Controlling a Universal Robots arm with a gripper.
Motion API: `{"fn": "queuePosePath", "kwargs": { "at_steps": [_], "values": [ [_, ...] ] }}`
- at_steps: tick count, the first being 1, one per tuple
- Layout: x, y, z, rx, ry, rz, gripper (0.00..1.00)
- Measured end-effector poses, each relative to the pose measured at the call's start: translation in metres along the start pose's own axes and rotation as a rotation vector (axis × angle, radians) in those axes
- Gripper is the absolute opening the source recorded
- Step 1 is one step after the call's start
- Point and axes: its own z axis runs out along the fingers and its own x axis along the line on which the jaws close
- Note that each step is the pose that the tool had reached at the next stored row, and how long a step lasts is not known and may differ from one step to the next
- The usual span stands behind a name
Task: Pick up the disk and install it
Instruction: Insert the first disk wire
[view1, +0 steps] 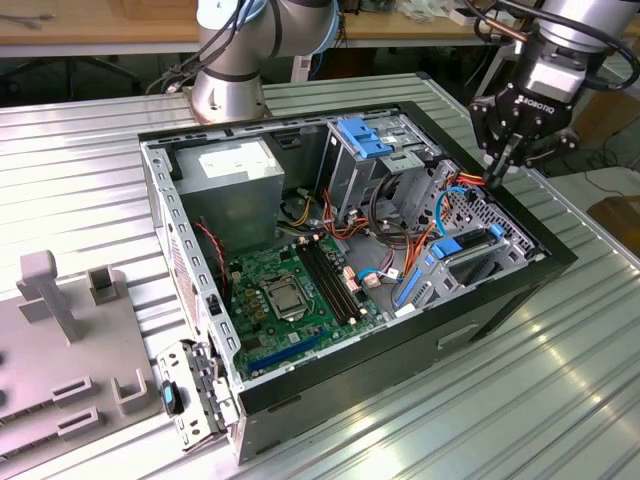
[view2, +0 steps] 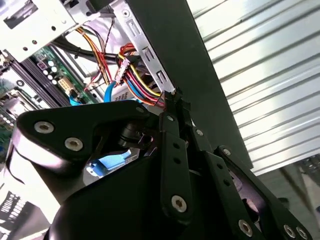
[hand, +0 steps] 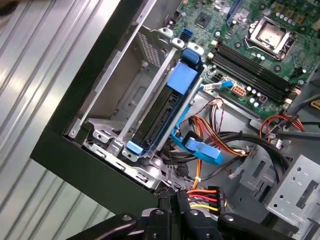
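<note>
The disk (hand: 161, 111) stands on edge inside the drive cage (hand: 122, 97) at the exterior view's right end of the open computer case (view1: 400, 335). Its blue rails run along the cage's metal guides, which seems to be what keeps it upright and square there. Whether it is latched fully home I cannot tell. The gripper (view1: 497, 172) hangs in the upper right of the exterior frame, over the case's rim beside that cage and apart from the disk. Its jaws are closed on the coloured cables (hand: 205, 196) just beside the case wall in both wrist views. The case lies open side up on the ribbed counter (view1: 500, 420), so the bay can be reached from above.
</note>
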Motion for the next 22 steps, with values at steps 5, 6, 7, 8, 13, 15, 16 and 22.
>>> {"fn": "queuePosePath", "kwargs": {
  "at_steps": [5, 6, 7, 8, 13, 15, 16, 22],
  "values": [
    [-0.0004, 0.0007, 0.0000, -0.0047, -0.0004, 0.061, 0.17],
    [-0.0005, 0.0009, 0.0000, -0.0047, -0.0004, 0.061, 0.17],
    [-0.0006, 0.0011, 0.0000, -0.0047, -0.0004, 0.061, 0.17],
    [-0.0006, 0.0011, -0.0001, -0.0050, -0.0003, 0.065, 0.17],
    [-0.0007, 0.0011, 0.0000, -0.0114, -0.0008, 0.148, 0.17],
    [-0.0007, 0.0011, 0.0000, -0.0135, -0.0010, 0.175, 0.17],
    [-0.0007, 0.0011, 0.0000, -0.0148, -0.0011, 0.193, 0.17],
    [-0.0002, 0.0031, 0.0002, -0.0176, -0.0017, 0.229, 0.17]
  ]
}}
